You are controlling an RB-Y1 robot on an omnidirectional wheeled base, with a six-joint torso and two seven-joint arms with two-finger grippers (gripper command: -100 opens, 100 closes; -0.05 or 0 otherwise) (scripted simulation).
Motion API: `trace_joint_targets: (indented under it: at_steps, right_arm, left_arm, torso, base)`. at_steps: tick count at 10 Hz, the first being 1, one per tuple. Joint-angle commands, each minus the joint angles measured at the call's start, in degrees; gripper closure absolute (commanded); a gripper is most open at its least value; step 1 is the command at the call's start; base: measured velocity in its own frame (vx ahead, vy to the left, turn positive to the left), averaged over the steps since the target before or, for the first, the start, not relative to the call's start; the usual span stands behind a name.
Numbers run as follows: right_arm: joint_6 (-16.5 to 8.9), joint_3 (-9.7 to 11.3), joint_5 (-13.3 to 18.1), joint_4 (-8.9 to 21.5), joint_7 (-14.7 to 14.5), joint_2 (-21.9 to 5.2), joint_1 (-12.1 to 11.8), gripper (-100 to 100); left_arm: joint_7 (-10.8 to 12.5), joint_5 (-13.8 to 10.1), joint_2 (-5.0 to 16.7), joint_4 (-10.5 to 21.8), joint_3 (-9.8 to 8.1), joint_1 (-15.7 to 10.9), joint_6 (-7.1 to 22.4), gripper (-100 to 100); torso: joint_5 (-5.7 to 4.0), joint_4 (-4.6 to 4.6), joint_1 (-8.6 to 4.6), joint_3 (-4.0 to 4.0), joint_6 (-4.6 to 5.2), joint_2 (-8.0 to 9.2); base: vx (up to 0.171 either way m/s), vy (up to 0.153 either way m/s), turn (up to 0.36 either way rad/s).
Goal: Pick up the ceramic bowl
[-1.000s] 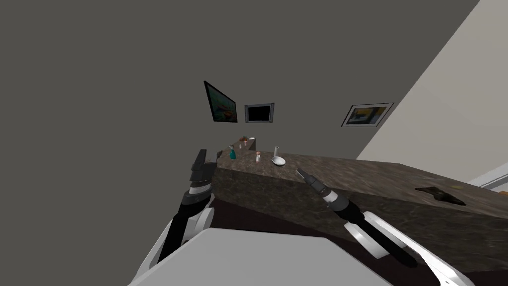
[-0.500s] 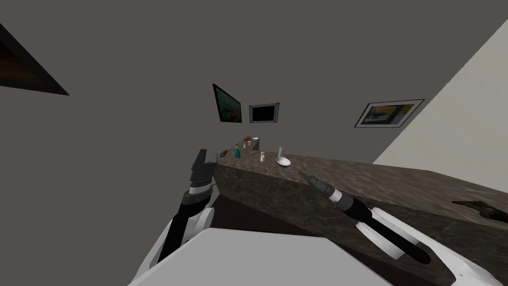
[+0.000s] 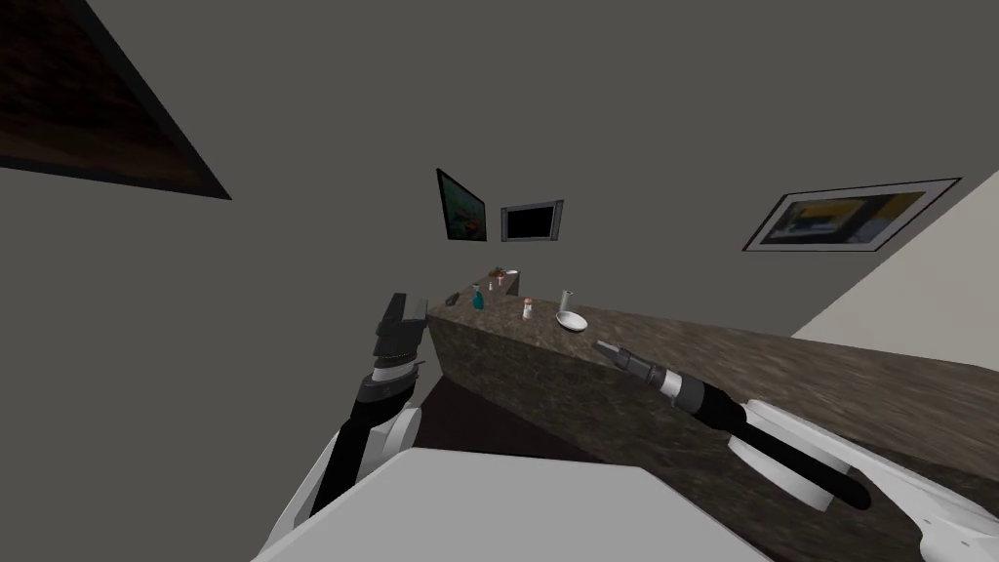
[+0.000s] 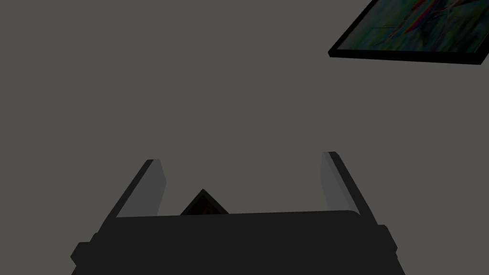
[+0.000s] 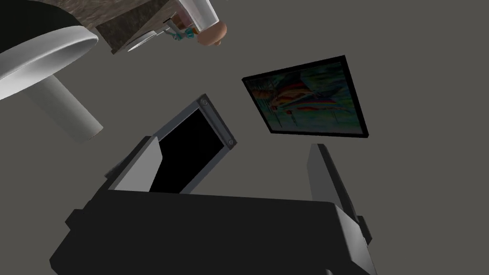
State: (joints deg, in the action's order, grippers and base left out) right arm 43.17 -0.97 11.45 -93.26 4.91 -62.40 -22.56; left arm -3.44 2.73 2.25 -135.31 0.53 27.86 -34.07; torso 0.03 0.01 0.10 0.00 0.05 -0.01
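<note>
Your right pincer (image 3: 602,347) is hovering low over the brown, stone-patterned worktop (image 3: 780,371). Its two fingers (image 5: 138,167) are standing spread wide, gripping nothing. The white bowl (image 3: 573,320) is sitting upright on that worktop, toward its left end. It is lying a little beyond the right pincer and slightly to its left, near it but apart. Through the right wrist camera you are seeing the bowl's rim off to the outer side of one finger, not between the pair.

A grey cylinder (image 3: 566,300) is standing upright just beside the bowl on its far side. Farther left along the worktop a small white shaker (image 3: 528,308) with an orange cap is standing. Beyond it is a teal bottle (image 3: 477,300), and both are sitting well apart from the bowl. A few smaller things (image 3: 499,274) are sitting farther back, too small for you to tell what they are.

On the grey wall (image 3: 634,117) behind the worktop, a framed picture (image 3: 461,206) is hanging beside a dark panel (image 3: 532,221) in a grey frame. A second framed picture (image 3: 849,216) is hanging farther right.

Your left pincer (image 3: 405,312) is pointing upward just left of the worktop's left end, off its surface. In the left wrist view its blades are likewise standing spread apart.
</note>
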Motion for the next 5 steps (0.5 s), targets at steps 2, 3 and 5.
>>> trace_joint_targets:
  at_steps: [2, 3, 5]
  right_arm:
    - [0.4, 0.6, 1.4, 3.2, -0.2, -4.5, 0.0, -100]
    - [0.6, 1.3, 2.7, 5.6, -0.4, -6.2, 0.0, -100]
    - [0.8, 2.2, 4.0, 8.6, -0.7, -9.9, -0.1, -100]
  left_arm:
    - [0.0, 0.0, 0.0, 0.0, 0.00, 0.0, 0.0, 0]
    - [0.0, 0.0, 0.0, 0.0, 0.00, 0.0, 0.0, 0]
    - [0.0, 0.0, 0.0, 0.0, 0.00, 0.0, 0.0, 0]
  torso:
    - [0.00, -0.01, 0.05, -0.02, -0.04, -0.05]
    - [0.00, -0.01, 0.02, -0.03, 0.00, -0.05]
    - [0.01, -0.02, 0.06, -0.04, 0.01, -0.07]
  base:
    - [0.014, 0.057, 0.145]
    - [0.015, 0.075, 0.224]
    - [0.026, 0.068, 0.128]
